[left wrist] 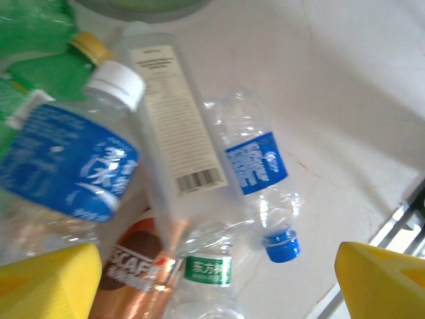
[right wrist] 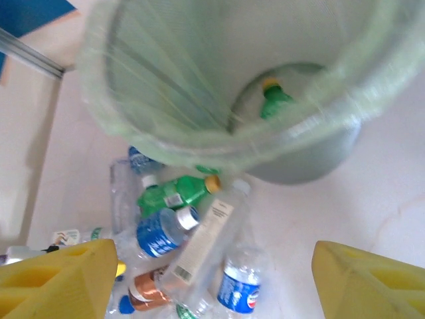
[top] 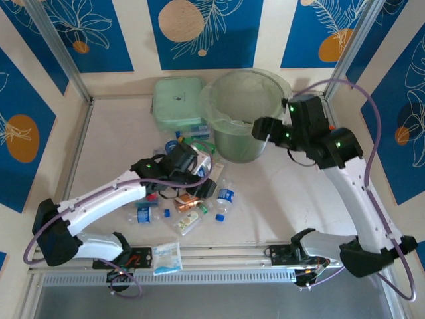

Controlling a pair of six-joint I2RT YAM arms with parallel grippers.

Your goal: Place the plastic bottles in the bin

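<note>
Plastic bottles [top: 192, 196] are found mostly in a loose heap on the desk [top: 285, 193], just beside the front left of the bin [top: 240, 149], so most of the task is judged to be left. Above the heap the left hand [left wrist: 216, 282] is held wide open, and nothing is gripped in it. Under it a tall clear bottle [left wrist: 176, 133] with a white printed label is laid flat, its long axis running from the top to the bottom of the left wrist view. To its right a clear blue-label bottle [left wrist: 255, 173] is laid nearly parallel, its blue cap toward the bottom. Further right, one green bottle [right wrist: 275, 100] with a yellow cap is seen on the floor of the bin, so at least one is done. The right hand [right wrist: 216, 279] is held near the rim, its fingers wide apart and empty.
</note>
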